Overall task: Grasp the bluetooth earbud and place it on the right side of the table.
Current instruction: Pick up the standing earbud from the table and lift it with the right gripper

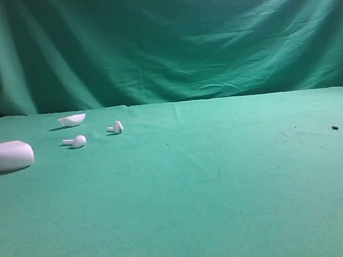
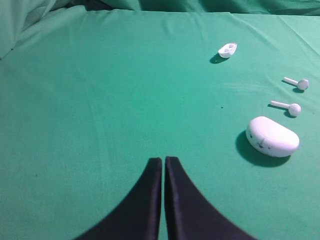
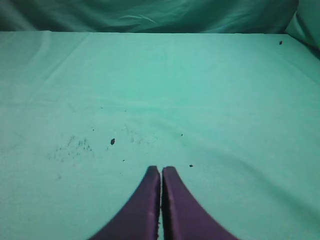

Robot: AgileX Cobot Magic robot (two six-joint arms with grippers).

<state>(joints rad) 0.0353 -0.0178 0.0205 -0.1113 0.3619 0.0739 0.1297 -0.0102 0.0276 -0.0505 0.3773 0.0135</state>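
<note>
The bluetooth earbud point(image 1: 116, 127), tiny and white with a small dark mark on its head, lies on the green table point(image 1: 214, 197) at the left back. It also shows in the left wrist view point(image 2: 300, 83), far right. A plain white earbud point(image 1: 76, 140) lies just left of it and nearer the case. My left gripper point(image 2: 163, 160) is shut and empty, low over bare cloth, well short and left of the earbuds. My right gripper point(image 3: 161, 170) is shut and empty over the right side of the table point(image 3: 200, 90). Neither gripper shows in the exterior view.
A large white pebble-shaped case point(image 1: 7, 156) lies at the far left, also in the left wrist view point(image 2: 272, 136). A small white lid-like piece point(image 1: 72, 120) lies behind the earbuds. A dark speck point(image 1: 335, 128) and faint smudges mark the cloth at the right.
</note>
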